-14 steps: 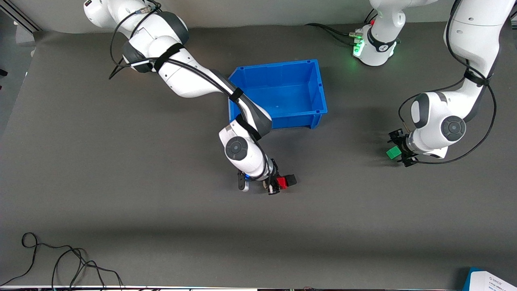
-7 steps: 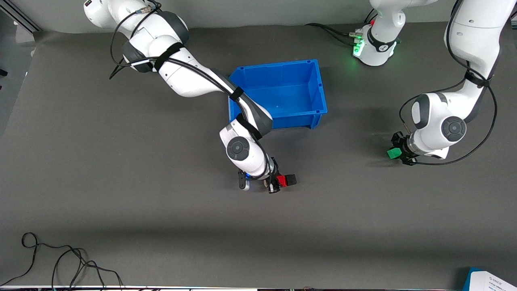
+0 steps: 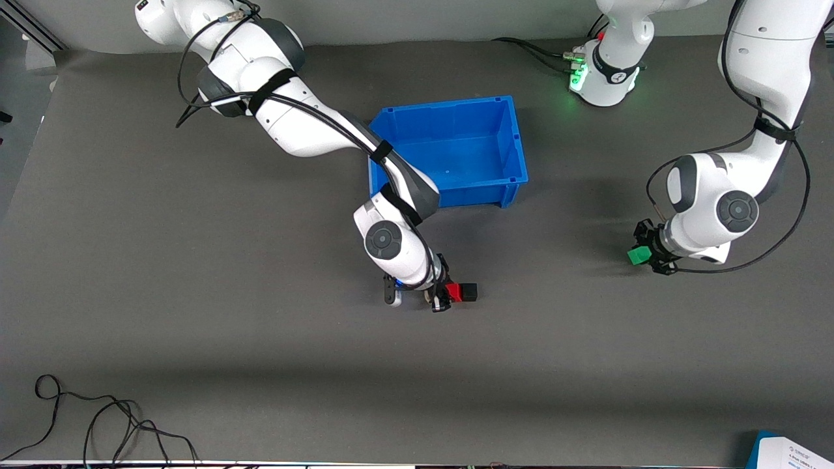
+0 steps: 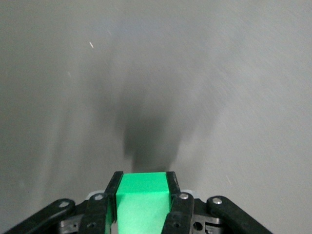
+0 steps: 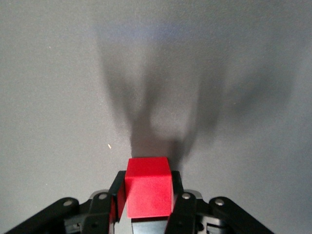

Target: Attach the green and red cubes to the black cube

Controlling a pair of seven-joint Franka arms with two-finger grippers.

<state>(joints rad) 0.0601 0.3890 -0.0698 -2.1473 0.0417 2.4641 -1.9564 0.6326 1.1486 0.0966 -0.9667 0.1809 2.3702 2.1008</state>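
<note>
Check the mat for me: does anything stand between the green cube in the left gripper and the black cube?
Nothing visible does. The left gripper holds the green cube toward the left arm's end; the black cube sits beside the red cube in the right gripper. Only bare mat lies between.

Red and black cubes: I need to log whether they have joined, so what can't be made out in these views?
- Front view: the red cube sits against the black cube; whether they are attached is too small to tell.
- Right wrist view: the red cube, gripped by the right gripper, hides the black cube.
- Left wrist view: shows only the green cube in the left gripper.
</note>
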